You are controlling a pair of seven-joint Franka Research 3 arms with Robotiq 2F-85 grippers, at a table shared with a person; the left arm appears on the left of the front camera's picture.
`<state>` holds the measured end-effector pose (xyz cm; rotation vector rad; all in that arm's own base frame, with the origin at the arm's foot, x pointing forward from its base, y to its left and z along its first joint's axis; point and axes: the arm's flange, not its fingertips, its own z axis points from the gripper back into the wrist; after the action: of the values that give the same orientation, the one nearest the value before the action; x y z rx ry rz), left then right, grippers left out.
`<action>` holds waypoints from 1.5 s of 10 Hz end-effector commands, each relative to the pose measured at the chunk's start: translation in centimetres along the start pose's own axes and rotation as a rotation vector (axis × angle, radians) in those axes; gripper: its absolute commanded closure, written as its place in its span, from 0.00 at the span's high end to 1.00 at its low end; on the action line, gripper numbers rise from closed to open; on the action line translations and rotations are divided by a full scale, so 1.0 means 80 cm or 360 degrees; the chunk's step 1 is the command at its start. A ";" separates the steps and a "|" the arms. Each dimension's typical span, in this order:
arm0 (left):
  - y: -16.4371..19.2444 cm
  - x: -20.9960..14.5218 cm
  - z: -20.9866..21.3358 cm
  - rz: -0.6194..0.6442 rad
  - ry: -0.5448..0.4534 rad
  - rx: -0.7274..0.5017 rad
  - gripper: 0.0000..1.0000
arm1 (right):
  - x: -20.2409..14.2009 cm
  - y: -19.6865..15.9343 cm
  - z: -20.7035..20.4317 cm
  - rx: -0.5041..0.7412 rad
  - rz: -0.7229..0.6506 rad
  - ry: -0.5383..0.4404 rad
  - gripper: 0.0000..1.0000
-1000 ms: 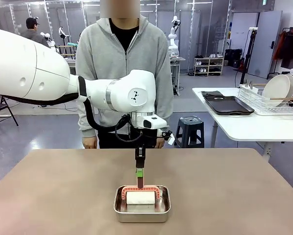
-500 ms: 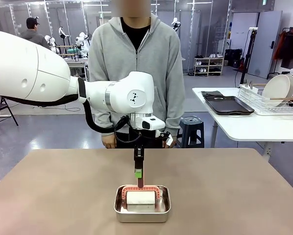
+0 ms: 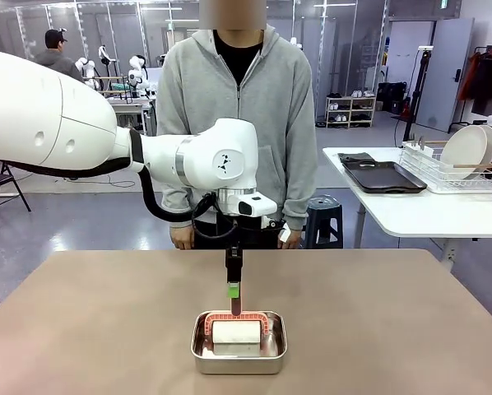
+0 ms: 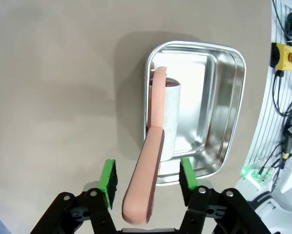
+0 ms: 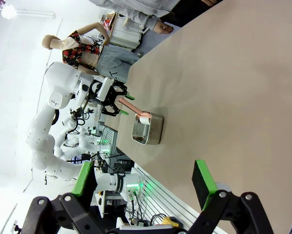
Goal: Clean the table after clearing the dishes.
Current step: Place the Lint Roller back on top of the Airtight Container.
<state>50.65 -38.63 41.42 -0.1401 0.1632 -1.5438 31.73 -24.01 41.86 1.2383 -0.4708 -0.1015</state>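
Steel gleams at the middle of the tan desk (image 3: 106, 329): a shiny rectangular metal pan (image 3: 239, 352) holding a white cleaning block with a salmon-pink handle (image 4: 151, 165) that arches up out of it. The left gripper (image 4: 147, 181) hangs straight above that handle, its green pads (image 4: 108, 176) standing clear on either side with a gap showing, so it is open and grips nothing; the tool rests in the pan on its own. The right gripper (image 5: 145, 183) sits well off to the side, fingers spread wide and empty, looking along the desk.

No plates, cutlery or trays lie on the tan top; a dark tray (image 3: 384, 176) and a white plate in a wire rack (image 3: 464, 152) sit on the white side table, so the clearing looks finished. By my reading the cleaning tool now lies back in its pan, though whether the wiping is complete cannot be judged. A person (image 3: 238, 107) in a grey hoodie stands at the far edge, hands down.
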 end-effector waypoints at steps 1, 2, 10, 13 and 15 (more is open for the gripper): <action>-0.012 -0.003 0.007 0.0005 -0.0026 0.0038 0.82 | 0.000 0.003 0.001 -0.0009 0.0011 -0.0010 1.00; -0.013 -0.005 0.009 0.0007 -0.0031 0.0036 0.83 | 0.000 0.003 0.001 -0.0009 0.0011 -0.0010 1.00; -0.006 -0.001 0.016 -0.0004 -0.0015 0.0032 1.00 | 0.000 0.003 0.001 -0.0009 0.0011 -0.0010 1.00; -0.006 -0.001 0.016 -0.0004 -0.0015 0.0032 1.00 | 0.000 0.003 0.001 -0.0009 0.0011 -0.0010 1.00; -0.006 -0.001 0.016 -0.0004 -0.0015 0.0032 1.00 | 0.000 0.003 0.001 -0.0009 0.0011 -0.0010 1.00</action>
<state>50.51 -38.63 42.60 -0.1334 0.1407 -1.5469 31.73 -24.01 41.86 1.2383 -0.4708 -0.1015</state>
